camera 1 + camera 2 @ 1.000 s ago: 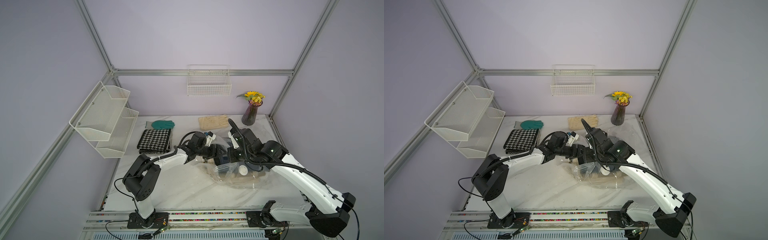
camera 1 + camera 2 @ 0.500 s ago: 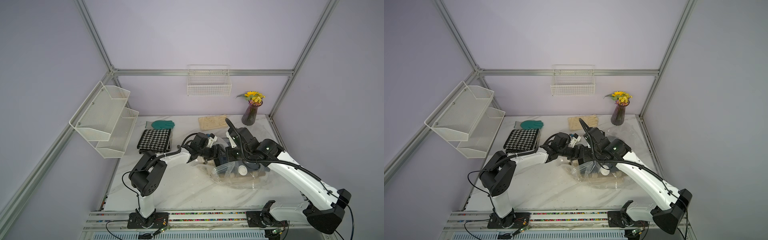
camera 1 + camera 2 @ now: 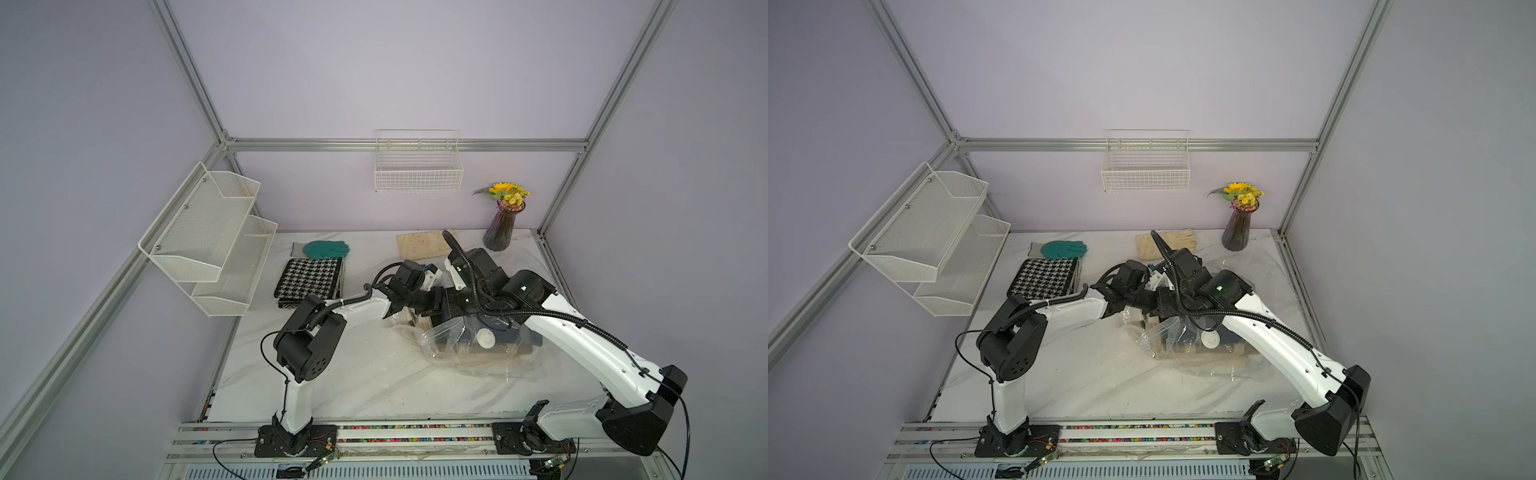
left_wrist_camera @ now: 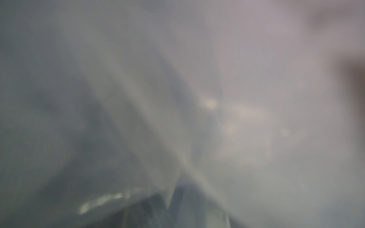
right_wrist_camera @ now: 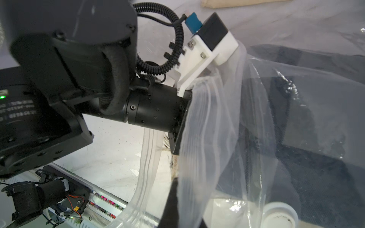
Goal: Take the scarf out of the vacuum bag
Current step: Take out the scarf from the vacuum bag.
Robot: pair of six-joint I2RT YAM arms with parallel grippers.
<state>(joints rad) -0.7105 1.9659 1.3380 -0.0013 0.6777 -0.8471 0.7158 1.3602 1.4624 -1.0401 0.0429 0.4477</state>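
The transparent vacuum bag (image 3: 465, 357) (image 3: 1187, 359) lies crumpled on the right half of the table, its white valve cap (image 3: 485, 338) (image 5: 280, 216) facing up. Inside it I see the folded scarf (image 3: 505, 332) (image 5: 325, 187), dark with a beige layer below. My right gripper (image 3: 451, 305) (image 5: 177, 197) is shut on the bag's upper film at the mouth and holds it raised. The left gripper (image 3: 430, 303) (image 3: 1148, 307) reaches into the mouth; plastic drapes over it and hides its jaws. The left wrist view is only blurred film (image 4: 177, 118).
A houndstooth cloth (image 3: 309, 278) and a teal glove (image 3: 326, 248) lie at the back left. Beige gloves (image 3: 422, 244) and a vase of flowers (image 3: 503, 226) stand at the back right. A white mesh shelf (image 3: 216, 237) juts in from the left.
My left arm has pushed to the right, deeper into the bag's mouth. The right gripper has kept its hold on the film and shifted only slightly.
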